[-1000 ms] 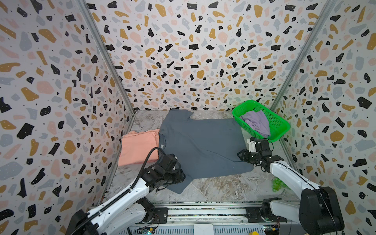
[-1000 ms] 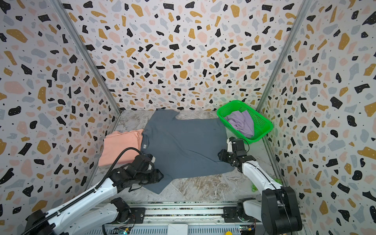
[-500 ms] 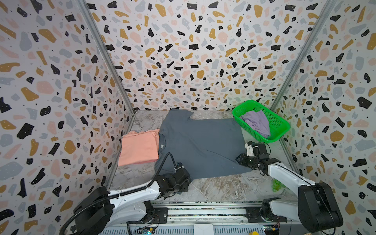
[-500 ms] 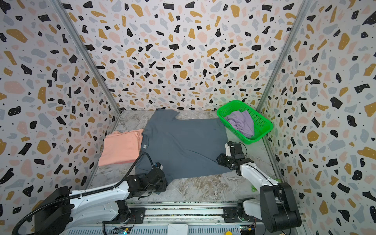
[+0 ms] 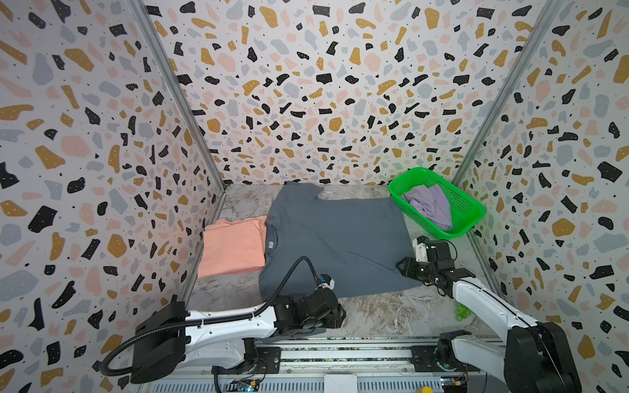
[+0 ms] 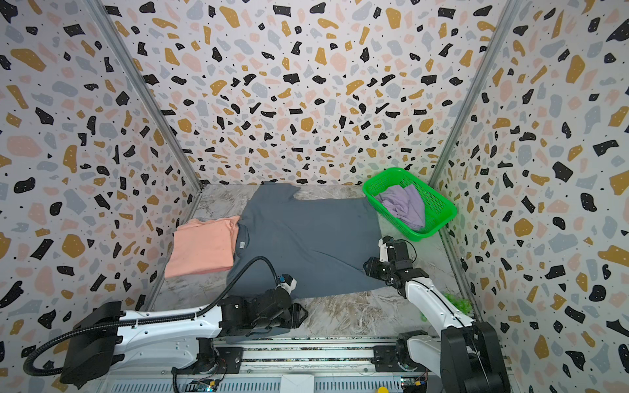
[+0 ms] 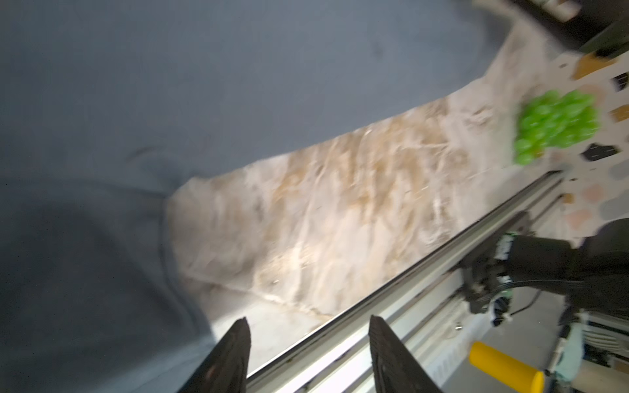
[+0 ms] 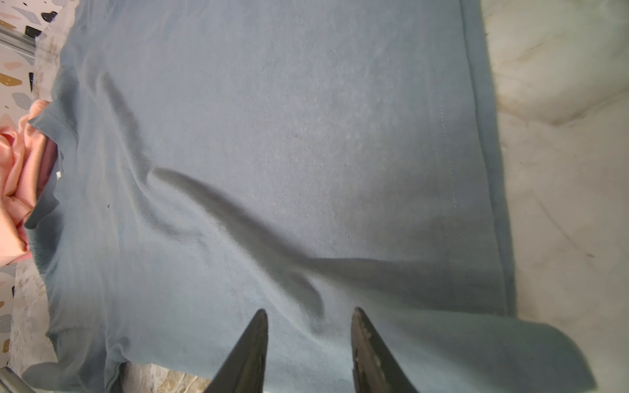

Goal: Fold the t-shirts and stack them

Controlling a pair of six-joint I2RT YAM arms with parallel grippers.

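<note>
The slate-grey t-shirt (image 5: 337, 238) (image 6: 306, 241) lies spread flat mid-table, its neck label toward the folded salmon-pink t-shirt (image 5: 233, 245) (image 6: 204, 248) on its left. The lilac t-shirt (image 5: 430, 206) (image 6: 405, 204) sits crumpled in the green basket. My left gripper (image 5: 337, 316) (image 7: 308, 320) hovers open and empty over the front table edge, just off the grey shirt (image 7: 204, 85). My right gripper (image 5: 403, 267) (image 8: 308, 311) stands open low over the grey shirt (image 8: 272, 136), near its right front corner, with cloth under both fingers.
A green mesh basket (image 5: 466, 207) (image 6: 439, 207) stands at the back right corner. A bunch of green grapes (image 5: 462, 311) (image 7: 554, 126) lies by the right wall. The metal rail (image 5: 340, 354) runs along the front edge. Patterned walls close in three sides.
My left gripper has drawn back from the grey shirt's near-left corner toward the front rail and rightward, opening slightly. My right gripper has shifted a little nearer along the shirt's right edge.
</note>
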